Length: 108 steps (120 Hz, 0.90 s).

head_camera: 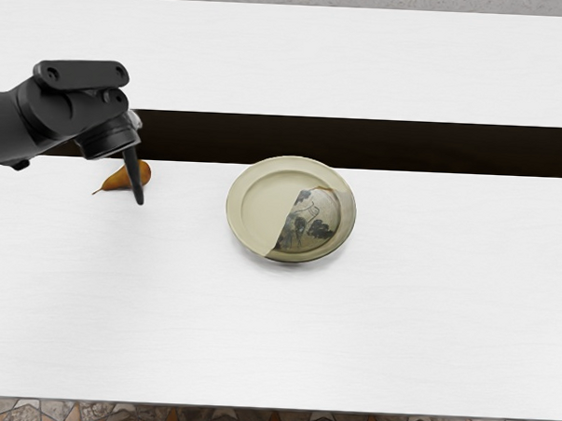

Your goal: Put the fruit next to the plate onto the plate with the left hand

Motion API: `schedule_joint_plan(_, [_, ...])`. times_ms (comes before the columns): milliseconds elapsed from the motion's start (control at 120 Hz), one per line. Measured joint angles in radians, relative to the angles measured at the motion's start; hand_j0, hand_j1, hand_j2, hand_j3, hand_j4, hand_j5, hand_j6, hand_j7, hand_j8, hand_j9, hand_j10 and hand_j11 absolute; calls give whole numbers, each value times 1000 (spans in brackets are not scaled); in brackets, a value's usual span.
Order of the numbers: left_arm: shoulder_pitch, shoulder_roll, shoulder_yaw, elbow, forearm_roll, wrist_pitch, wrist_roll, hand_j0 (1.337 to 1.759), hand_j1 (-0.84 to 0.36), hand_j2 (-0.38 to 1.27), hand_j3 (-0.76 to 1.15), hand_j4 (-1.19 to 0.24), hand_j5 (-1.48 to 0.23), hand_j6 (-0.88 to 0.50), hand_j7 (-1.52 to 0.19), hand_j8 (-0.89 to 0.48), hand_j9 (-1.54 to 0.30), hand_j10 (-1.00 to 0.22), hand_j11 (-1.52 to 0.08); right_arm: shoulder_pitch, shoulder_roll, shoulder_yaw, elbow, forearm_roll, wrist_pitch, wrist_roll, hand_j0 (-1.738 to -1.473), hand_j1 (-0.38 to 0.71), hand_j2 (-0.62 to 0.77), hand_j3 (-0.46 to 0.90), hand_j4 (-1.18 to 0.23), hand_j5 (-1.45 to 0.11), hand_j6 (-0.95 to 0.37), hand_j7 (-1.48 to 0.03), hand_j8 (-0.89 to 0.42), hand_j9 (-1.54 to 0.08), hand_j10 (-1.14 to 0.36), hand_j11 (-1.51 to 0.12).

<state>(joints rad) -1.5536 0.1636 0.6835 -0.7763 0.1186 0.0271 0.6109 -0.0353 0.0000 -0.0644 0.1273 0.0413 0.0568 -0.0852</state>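
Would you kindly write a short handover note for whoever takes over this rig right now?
Left hand: at the small brown pear, partly covering it; whether it has a grip cannot be told.
Right hand: out of view.
The pear lies on the white table, left of the round beige ceramic plate and apart from it.
Done: no fruit is on the plate yet.
Left: secure the pear, lift it, and set it on the plate.
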Motion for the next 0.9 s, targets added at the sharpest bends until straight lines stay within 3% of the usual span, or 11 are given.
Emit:
schedule_joint_plan(350, [37, -28, -4, 82, 8, 2, 0, 1658, 338, 3, 0, -12, -13, -13, -13, -12, -12, -11, -12, 0, 0, 0, 0, 0, 0, 0, -1658, -320, -5, 0, -24, -31, -24, -31, -24, -31, -24, -31])
schedule_joint_plan(650, [50, -35, -3, 94, 14, 1, 0, 1658, 159, 33, 0, -162, -207, -163, -207, -162, -207, -161, -207, 0, 0, 0, 0, 0, 0, 0, -1658, -320, -5, 0, -24, -31, -24, -31, -24, -31, -24, -31])
schedule_joint_plan(900, [66, -41, -3, 110, 37, 1, 0, 1658, 96, 44, 0, -215, -276, -216, -276, -216, -276, -215, -276, 0, 0, 0, 0, 0, 0, 0, -1658, -320, -5, 0, -24, -31, -24, -31, -24, -31, -24, -31])
